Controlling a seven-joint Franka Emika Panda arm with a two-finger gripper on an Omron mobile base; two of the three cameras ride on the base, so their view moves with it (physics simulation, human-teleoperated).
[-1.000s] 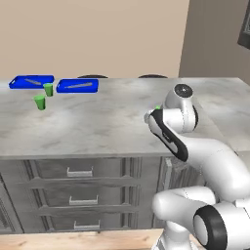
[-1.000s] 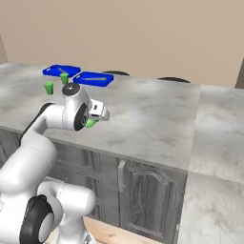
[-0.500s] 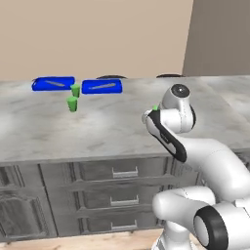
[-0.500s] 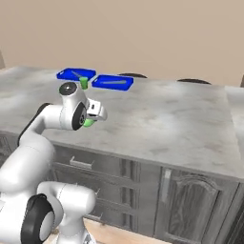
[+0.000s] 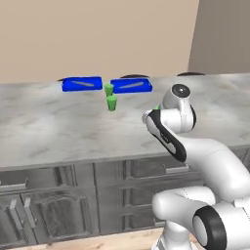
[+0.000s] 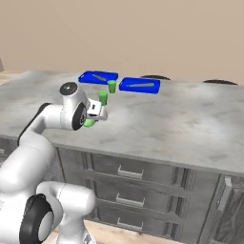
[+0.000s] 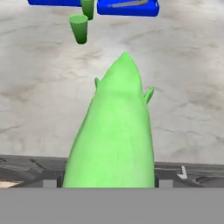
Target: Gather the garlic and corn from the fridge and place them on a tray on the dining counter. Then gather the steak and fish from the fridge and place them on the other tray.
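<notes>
So the corn (image 7: 114, 131) is clamped in the fingers (image 6: 94, 116), long axis aimed across the desk (image 5: 58, 132) with its tip toward the blue trays (image 7: 127, 7).

Grey marbled dining counter (image 5: 58, 132), two blue trays (image 5: 82, 84) (image 5: 131, 86) at far edge, two green cups (image 5: 112, 103) (image 5: 108, 89) between them

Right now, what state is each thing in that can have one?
Tool: shut on the corn.
Corn: held, above the counter's near edge.
Left tray: flat on the counter, a thin grey piece in it.
Right tray: same.
Two cups: upright, between and before the trays.
</notes>
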